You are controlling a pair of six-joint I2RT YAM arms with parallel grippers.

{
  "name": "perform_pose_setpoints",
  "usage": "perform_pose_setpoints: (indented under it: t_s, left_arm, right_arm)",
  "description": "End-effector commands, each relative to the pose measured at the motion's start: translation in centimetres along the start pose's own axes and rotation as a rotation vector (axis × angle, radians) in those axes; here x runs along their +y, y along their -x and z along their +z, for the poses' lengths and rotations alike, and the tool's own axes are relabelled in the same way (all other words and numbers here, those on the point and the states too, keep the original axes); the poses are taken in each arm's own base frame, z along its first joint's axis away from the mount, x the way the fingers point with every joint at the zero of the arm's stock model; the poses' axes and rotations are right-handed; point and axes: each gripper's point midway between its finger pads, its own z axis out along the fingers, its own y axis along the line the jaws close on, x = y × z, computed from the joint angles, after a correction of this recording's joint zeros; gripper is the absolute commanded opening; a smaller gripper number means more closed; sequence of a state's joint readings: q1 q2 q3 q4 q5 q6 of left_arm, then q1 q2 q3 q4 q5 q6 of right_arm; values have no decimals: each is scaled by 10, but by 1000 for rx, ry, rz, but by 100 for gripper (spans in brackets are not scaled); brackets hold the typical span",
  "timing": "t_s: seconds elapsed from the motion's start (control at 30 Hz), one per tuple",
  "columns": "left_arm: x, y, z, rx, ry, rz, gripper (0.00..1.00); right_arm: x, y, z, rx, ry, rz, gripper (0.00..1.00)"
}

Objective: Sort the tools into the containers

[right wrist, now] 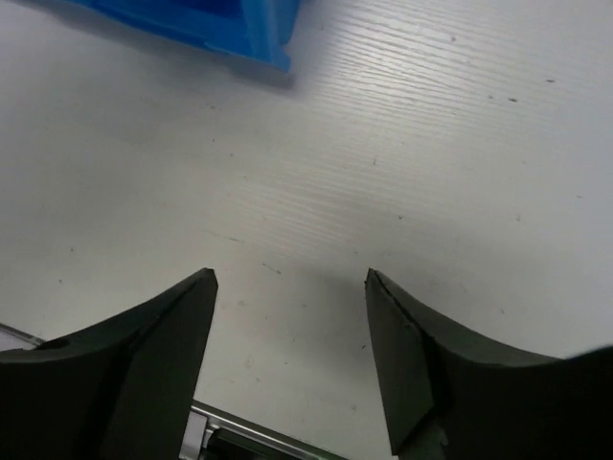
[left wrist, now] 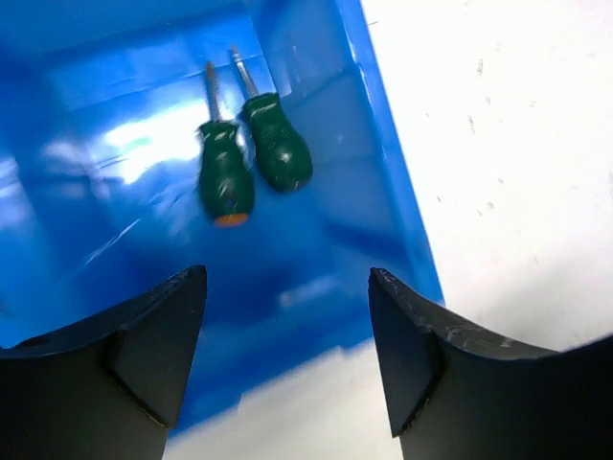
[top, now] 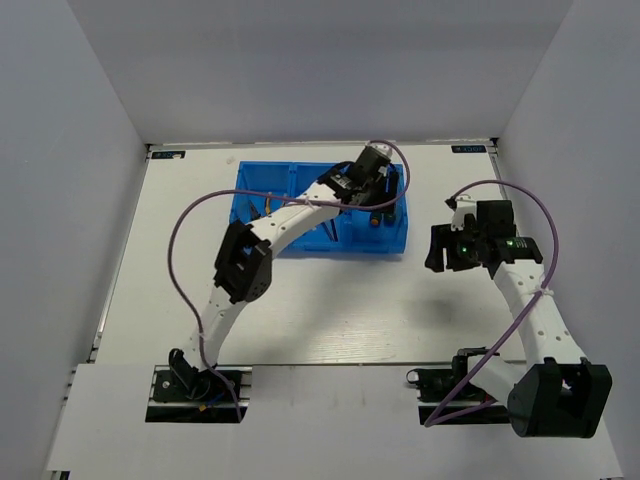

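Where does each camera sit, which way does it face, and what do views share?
Top external: above and behind the bases, looking down on table, blue bin, left arm, right arm.
Left wrist: on left arm, looking into bin at two green screwdrivers; left tool open.
Right wrist: on right arm, facing the table; right tool open.
Shared: bin shows in all three.

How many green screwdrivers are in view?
2. The orange-capped screwdriver and the other screwdriver lie side by side in the bin's right-end compartment, below the left gripper. The arm may hide others.

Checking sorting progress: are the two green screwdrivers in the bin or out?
In: both green screwdrivers lie side by side on the blue bin's floor.
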State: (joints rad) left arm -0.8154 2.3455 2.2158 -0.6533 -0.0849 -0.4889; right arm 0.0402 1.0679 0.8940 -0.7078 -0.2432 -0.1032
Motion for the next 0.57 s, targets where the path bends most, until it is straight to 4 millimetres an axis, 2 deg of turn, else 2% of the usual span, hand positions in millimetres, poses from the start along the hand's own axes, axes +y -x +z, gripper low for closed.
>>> perform_pose_setpoints:
  t_s: [0.0,0.03,0.07,0.1,0.13,0.17,0.2,0.23,0.3,0.33,0.37,0.4,0.43,0.47,0.53]
  left_arm:
    - [-33,80,-121,-245,-89,23,79]
    - [-18,63,-123,-217,-49,26,79]
    - [-19,79,-171,-295,-77,14,76]
    - [-14,73,-188,-304,-82,12,73]
    - [10,32,-179,-231,-30,14,66]
    - [20,20,-192,-234,-21,13,62]
    - [23,22,-236,-307,-62,-16,55]
    - [50,-28,-224,-226,-7,-32,42]
    - [73,-61,-240,-221,18,-77,40]
    - [92,-87,-256,-227,35,-117,44]
    - [100,-97,-264,-235,40,-139,61]
    - [115,-122,-264,-198,78,-156,73]
    - [121,-125,-272,-217,88,-183,82]
    - [123,-123,-287,-262,68,-204,92]
    - [134,-128,-298,-277,102,-222,98]
  right_arm:
    - [17,-1,-2,-25,102,-57,71]
    - [19,-2,-1,-20,113,-55,77]
    - [19,-5,1,-13,115,-39,79]
    - [20,-5,0,-15,116,-33,79]
    - [20,-5,0,-16,115,-19,91]
    - [20,-7,1,-13,110,-15,91]
    - [20,-8,1,-16,106,-8,91]
    - [19,-9,1,-17,99,5,91]
    - [17,-13,1,-15,85,9,91]
    - [17,-17,2,-7,84,13,91]
    - [17,-16,-1,-23,81,11,91]
    - [17,-17,-1,-23,77,15,91]
    - [18,-22,1,-14,74,35,91]
    - [13,-21,1,-18,44,51,91]
    - [11,-24,1,-12,30,62,91]
